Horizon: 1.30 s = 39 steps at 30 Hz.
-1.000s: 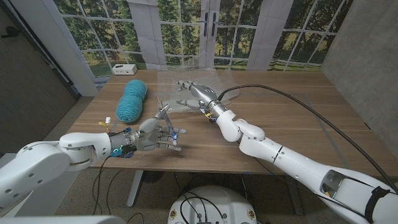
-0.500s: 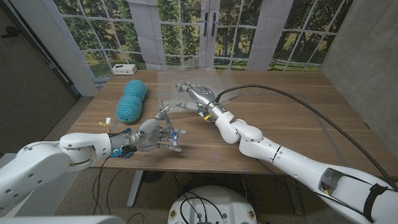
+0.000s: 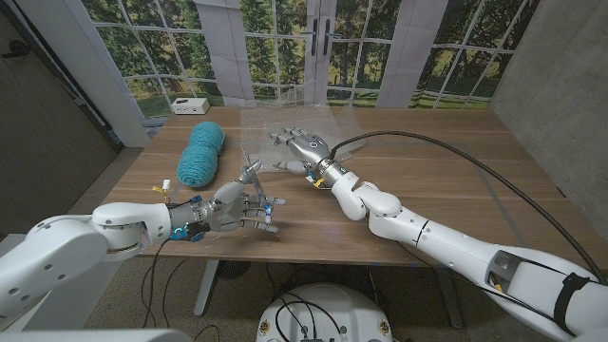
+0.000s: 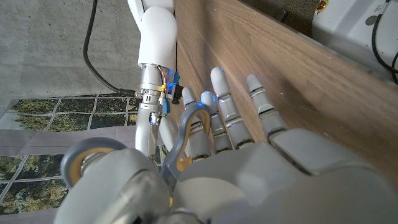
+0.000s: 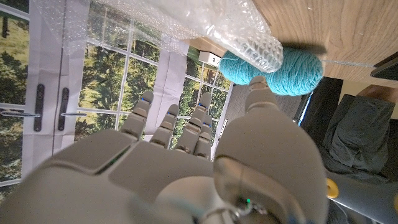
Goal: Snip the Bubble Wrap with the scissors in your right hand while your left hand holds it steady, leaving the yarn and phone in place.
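On the table [image 3: 446, 180], open wood runs from 1 o'clock round to 5 o'clock of the right hand [image 3: 302, 147], crossed only by the right arm and the black cable [image 3: 456, 157] arching from its wrist. At 12 o'clock of that hand the Bubble Wrap [image 3: 285, 119] covers the far middle. The yarn [image 3: 200, 155] blocks the 9 o'clock side, with the white box [image 3: 189, 104] beyond it. The left hand [image 3: 237, 207] holds the scissors [image 3: 250, 176], blades up, at 7 o'clock of the right hand, leaving a narrow gap between the two.

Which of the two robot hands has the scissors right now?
The left hand grips the grey-handled metal scissors; the right hand is spread open-fingered over the clear bubble wrap and holds no tool.
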Each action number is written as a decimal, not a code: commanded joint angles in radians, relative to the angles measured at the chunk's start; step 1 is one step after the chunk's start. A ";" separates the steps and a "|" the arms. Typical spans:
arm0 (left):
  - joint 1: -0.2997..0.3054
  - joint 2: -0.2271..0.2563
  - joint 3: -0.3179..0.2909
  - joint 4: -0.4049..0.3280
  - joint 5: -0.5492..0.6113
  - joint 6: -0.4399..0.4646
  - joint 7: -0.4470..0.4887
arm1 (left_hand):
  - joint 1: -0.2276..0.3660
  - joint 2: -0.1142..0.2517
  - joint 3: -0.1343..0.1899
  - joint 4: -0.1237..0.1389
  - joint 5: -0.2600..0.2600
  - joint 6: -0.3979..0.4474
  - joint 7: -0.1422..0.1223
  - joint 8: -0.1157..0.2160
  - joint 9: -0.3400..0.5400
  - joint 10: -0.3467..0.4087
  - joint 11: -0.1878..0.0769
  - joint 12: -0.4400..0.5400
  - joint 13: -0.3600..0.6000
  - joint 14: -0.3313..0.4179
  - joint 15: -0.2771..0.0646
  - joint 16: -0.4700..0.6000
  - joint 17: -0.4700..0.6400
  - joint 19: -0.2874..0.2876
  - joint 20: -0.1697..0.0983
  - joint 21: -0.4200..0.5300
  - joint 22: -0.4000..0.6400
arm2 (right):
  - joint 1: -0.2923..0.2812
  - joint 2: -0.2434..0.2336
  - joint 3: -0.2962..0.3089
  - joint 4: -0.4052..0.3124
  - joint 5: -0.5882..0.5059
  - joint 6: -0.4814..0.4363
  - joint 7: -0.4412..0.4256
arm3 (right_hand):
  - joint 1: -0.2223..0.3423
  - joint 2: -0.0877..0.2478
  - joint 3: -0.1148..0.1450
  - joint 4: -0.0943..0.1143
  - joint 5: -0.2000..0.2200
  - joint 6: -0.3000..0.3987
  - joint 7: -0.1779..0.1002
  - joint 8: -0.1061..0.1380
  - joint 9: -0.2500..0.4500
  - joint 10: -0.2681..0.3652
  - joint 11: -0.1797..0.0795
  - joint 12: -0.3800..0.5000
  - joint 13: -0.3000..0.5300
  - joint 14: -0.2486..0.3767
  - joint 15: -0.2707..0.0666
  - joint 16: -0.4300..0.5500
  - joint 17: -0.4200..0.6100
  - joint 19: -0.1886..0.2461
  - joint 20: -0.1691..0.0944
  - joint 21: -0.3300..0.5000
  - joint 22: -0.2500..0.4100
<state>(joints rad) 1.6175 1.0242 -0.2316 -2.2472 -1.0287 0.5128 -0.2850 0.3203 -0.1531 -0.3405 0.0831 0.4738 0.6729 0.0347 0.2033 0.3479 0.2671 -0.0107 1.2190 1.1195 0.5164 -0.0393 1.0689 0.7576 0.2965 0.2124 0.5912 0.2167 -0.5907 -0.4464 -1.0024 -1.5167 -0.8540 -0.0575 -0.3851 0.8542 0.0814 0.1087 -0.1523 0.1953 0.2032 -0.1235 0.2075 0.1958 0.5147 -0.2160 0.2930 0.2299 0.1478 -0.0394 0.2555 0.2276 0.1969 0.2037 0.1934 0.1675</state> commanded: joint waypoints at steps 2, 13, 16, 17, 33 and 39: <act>-0.008 0.005 0.010 0.002 -0.006 0.003 0.006 | 0.011 0.005 -0.001 0.007 0.007 -0.122 0.128 0.007 -0.002 0.019 -0.005 0.009 0.003 0.004 -0.003 0.004 0.002 0.007 -0.002 -0.002 0.001 | 0.023 -0.003 -0.025 0.035 -0.056 -0.009 -0.019 | 0.025 -0.001 0.012 -0.006 -0.001 -0.029 -0.005 -0.005 0.001 0.015 0.001 -0.008 0.004 0.004 -0.162 0.003 -0.001 0.010 0.006 0.001 0.003; 0.001 0.003 0.001 0.006 -0.006 -0.001 0.001 | 0.013 0.006 -0.001 0.009 0.007 -0.122 0.128 0.007 -0.004 0.020 -0.004 0.011 0.003 0.004 -0.003 0.006 0.004 0.009 -0.002 -0.006 0.002 | 0.041 0.013 -0.057 0.074 -0.094 -0.013 -0.037 | 0.040 0.000 0.018 -0.009 -0.002 -0.042 -0.005 -0.007 0.000 0.022 -0.001 -0.013 0.006 0.004 -0.164 0.003 -0.003 0.014 0.001 0.000 0.002; 0.006 0.000 -0.003 0.008 -0.004 -0.005 -0.002 | 0.014 0.006 -0.001 0.010 0.007 -0.122 0.128 0.007 -0.004 0.020 -0.004 0.010 0.003 0.003 -0.006 0.006 0.006 0.010 -0.002 -0.007 0.002 | 0.046 0.015 -0.067 0.082 -0.107 -0.017 -0.040 | 0.052 0.003 0.024 -0.011 -0.001 -0.040 -0.008 -0.004 0.000 0.030 -0.001 -0.013 0.007 0.005 -0.166 0.004 -0.004 0.015 -0.004 -0.001 0.002; 0.008 -0.001 -0.004 0.008 -0.004 -0.006 -0.003 | 0.014 0.006 -0.001 0.010 0.007 -0.122 0.128 0.007 -0.004 0.020 -0.005 0.010 0.003 0.004 -0.004 0.006 0.005 0.010 -0.002 -0.007 0.002 | 0.046 0.016 -0.069 0.084 -0.107 -0.018 -0.040 | 0.055 0.004 0.026 -0.012 -0.001 -0.040 -0.008 -0.004 0.000 0.032 -0.001 -0.014 0.007 0.006 -0.166 0.004 -0.004 0.015 -0.010 -0.001 0.002; 0.028 -0.010 -0.021 0.006 0.002 -0.009 -0.012 | 0.018 0.008 -0.001 0.014 0.007 -0.122 0.127 0.006 -0.007 0.023 -0.007 0.012 0.003 0.008 -0.004 0.006 0.000 0.014 -0.002 -0.013 0.003 | 0.063 0.026 -0.104 0.106 -0.145 -0.056 -0.020 | 0.116 0.020 0.055 -0.013 0.002 -0.013 -0.013 0.008 -0.002 0.116 -0.003 -0.003 0.016 0.039 -0.169 0.024 -0.003 0.026 -0.033 -0.003 0.001; 0.032 -0.015 -0.023 0.006 0.007 -0.013 -0.016 | 0.019 0.009 0.000 0.016 0.007 -0.119 0.130 0.007 -0.008 0.025 -0.004 0.013 0.002 0.008 -0.006 0.007 0.001 0.015 -0.002 -0.015 0.003 | 0.057 0.036 -0.111 0.108 -0.161 -0.090 -0.031 | 0.170 0.040 0.083 -0.016 0.006 0.023 -0.030 0.017 -0.004 0.192 -0.003 0.011 0.024 0.079 -0.177 0.048 0.005 0.035 -0.058 -0.003 0.001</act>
<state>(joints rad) 1.6380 1.0169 -0.2459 -2.2394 -1.0286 0.5056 -0.2944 0.3296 -0.1438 -0.3410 0.0913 0.4788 0.6728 0.0346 0.2033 0.3385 0.2724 -0.0054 1.2256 1.1190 0.5201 -0.0430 1.0689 0.7576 0.3017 0.2070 0.5767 0.2164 -0.5340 -0.4228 -1.0955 -1.4186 -0.9873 -0.1037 -0.4170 0.9947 0.1177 0.1740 -0.1664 0.1953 0.2064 -0.1501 0.2153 0.1904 0.6685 -0.2189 0.2904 0.2476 0.2042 -0.0378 0.2892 0.2258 0.2255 0.1595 0.1934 0.1677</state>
